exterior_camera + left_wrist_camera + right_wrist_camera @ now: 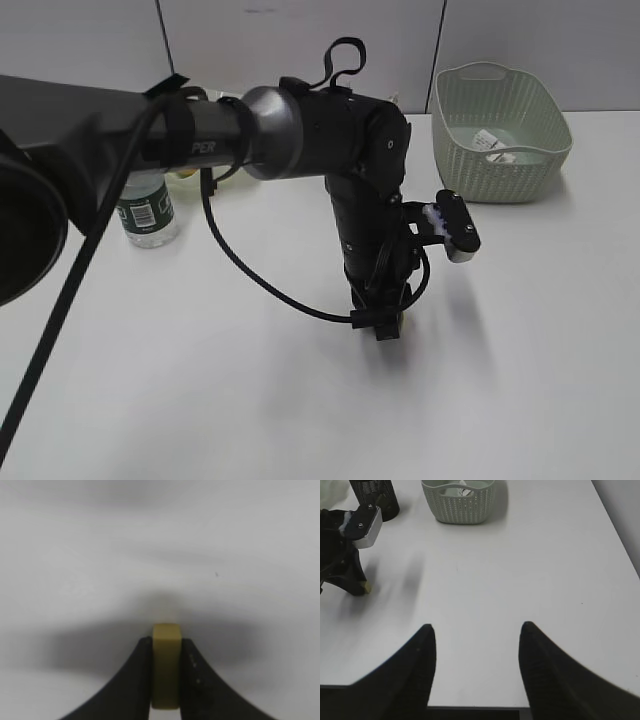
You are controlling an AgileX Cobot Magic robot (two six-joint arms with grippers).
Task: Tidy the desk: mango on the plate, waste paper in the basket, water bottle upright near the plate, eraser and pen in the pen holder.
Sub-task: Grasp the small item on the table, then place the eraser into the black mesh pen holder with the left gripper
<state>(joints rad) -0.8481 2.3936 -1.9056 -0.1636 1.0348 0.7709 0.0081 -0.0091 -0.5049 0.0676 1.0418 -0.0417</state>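
The left gripper (165, 680) is clamped on the yellowish eraser (165, 672), pinched upright between both fingers right down at the desk (160, 540). The right gripper (476, 672) is held spread, well apart, nothing between its fingers.

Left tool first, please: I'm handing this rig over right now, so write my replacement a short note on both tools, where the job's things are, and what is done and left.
Left tool: down at the desk, shut on the yellowish eraser.
Right tool: open, empty, hovering over bare desk.
Basket: far right, waste paper inside. Done.
Water bottle: upright at far left, partly hidden by the arm.
Pen holder: beside the basket in the right wrist view.
Mango, plate: mostly hidden behind the arm; pen: not visible; check them.
Left: eraser into the pen holder, then whatever the check turns up.
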